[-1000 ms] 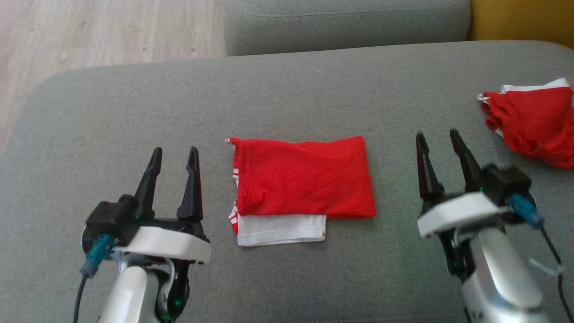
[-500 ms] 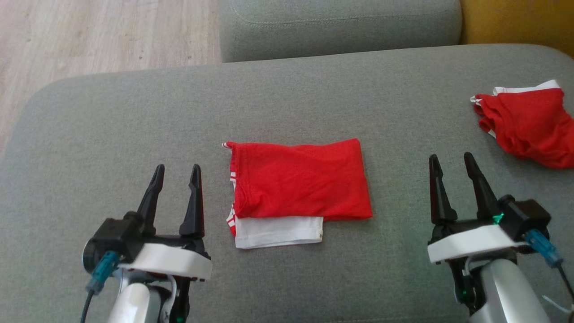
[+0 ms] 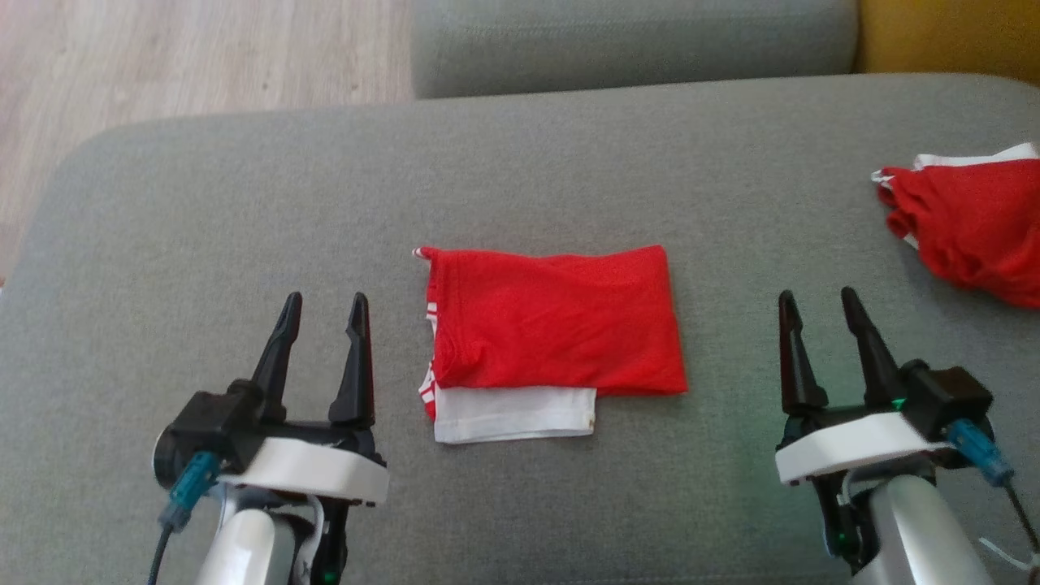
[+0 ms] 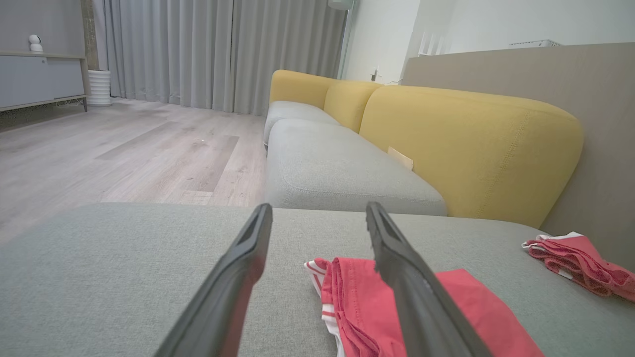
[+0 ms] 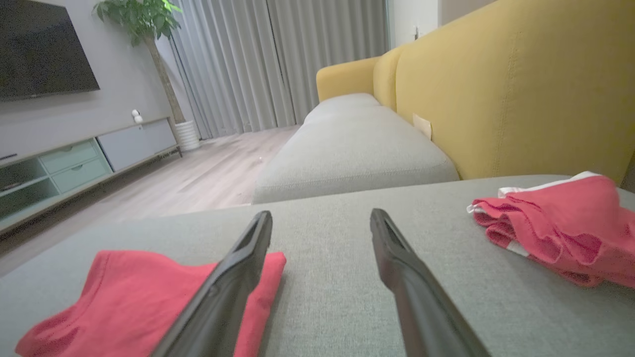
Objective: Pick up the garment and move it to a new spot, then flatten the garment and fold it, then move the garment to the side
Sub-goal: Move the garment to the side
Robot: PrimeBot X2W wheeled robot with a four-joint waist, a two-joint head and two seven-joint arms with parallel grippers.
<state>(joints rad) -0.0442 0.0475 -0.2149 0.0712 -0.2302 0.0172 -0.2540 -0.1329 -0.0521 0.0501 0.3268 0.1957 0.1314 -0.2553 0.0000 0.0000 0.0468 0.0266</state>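
Note:
A red garment with white trim lies folded flat in a rectangle at the middle of the grey cushion. It also shows low in the left wrist view as the garment and at the lower left of the right wrist view. My left gripper stands open just left of it, with nothing between its fingers. My right gripper is open too, apart from the garment's right edge and empty.
A second red and white garment lies crumpled at the cushion's far right edge, also in the right wrist view. Another grey seat cushion and a yellow backrest lie beyond. Wooden floor is at the far left.
Both grippers have drawn back toward me from beside the folded garment, the right one further. The garment has not moved; the head view shifted slightly.

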